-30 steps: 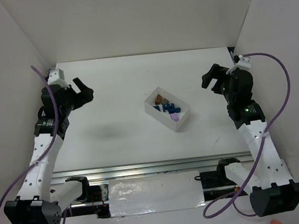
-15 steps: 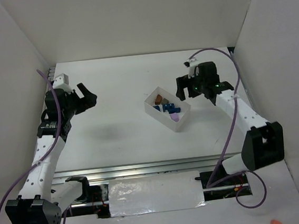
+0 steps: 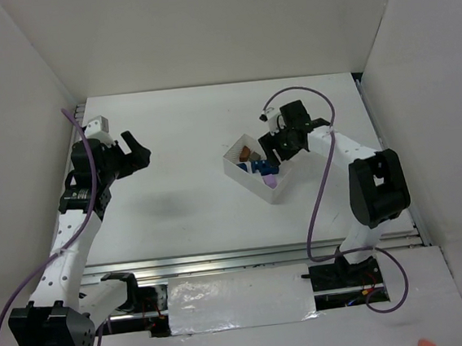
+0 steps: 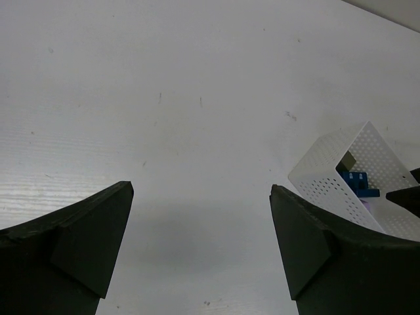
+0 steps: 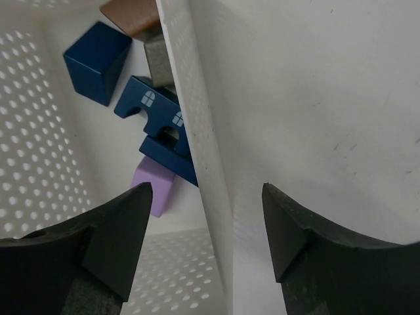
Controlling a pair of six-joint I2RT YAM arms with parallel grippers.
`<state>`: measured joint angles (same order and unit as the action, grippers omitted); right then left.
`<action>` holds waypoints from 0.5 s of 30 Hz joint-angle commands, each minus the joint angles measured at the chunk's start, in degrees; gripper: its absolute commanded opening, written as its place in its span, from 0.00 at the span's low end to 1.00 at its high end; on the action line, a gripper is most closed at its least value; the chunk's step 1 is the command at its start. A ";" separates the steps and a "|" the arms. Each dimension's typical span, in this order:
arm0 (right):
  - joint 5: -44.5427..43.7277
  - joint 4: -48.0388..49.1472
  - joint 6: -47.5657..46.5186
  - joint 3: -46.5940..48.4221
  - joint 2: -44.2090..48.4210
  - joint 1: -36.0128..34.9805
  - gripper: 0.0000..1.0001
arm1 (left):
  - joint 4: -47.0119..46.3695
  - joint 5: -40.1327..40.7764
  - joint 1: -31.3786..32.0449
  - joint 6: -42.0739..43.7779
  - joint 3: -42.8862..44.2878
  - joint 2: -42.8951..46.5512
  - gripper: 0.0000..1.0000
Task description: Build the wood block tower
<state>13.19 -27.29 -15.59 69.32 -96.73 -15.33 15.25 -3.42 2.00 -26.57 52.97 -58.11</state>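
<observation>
**Right arm swings in over the tray**

A second ago the right claw (image 3: pixel 277 146) hung well right of the white tray (image 3: pixel 246 180). Now it is spread open and empty, astride one long wall. The left claw (image 3: pixel 134 145), also open, has barely shifted, well left of the tray. The right wrist view separates the wood blocks (image 5: pixel 154 111): brown, grey, blue and lavender, loose inside. The tray's long axis runs far-left to near-right.

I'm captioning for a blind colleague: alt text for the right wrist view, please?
The right arm's open end effector straddles one wall of a white perforated tray. Inside lie jumbled dark blue, lavender, brown and grey wooden blocks.
</observation>
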 commanded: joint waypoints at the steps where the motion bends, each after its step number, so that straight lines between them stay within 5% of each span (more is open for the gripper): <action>1: -5.53 -2.07 0.21 1.96 -1.62 -1.10 0.74 | -1.71 0.78 -0.33 1.34 -0.32 0.63 0.99; 7: -9.58 -0.23 1.18 1.26 -0.57 -1.54 0.32 | -1.80 1.05 -0.24 1.78 -0.41 0.71 0.99; 10: -15.56 1.01 0.84 1.16 1.80 -2.42 0.26 | -1.80 1.05 -0.24 1.69 -0.50 1.06 0.99; 13: -18.27 -2.85 0.13 5.47 2.59 -2.51 0.05 | -2.33 0.09 -0.24 2.04 -1.11 1.42 0.99; 15: -23.52 -2.69 -0.57 7.14 3.30 -3.30 0.00 | -2.68 -0.18 -0.33 1.96 -1.38 1.77 0.99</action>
<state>-1.21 -30.92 -14.92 71.26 -97.76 -18.00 14.94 -2.74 2.00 -25.56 52.16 -57.87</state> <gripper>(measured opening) 0.020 0.993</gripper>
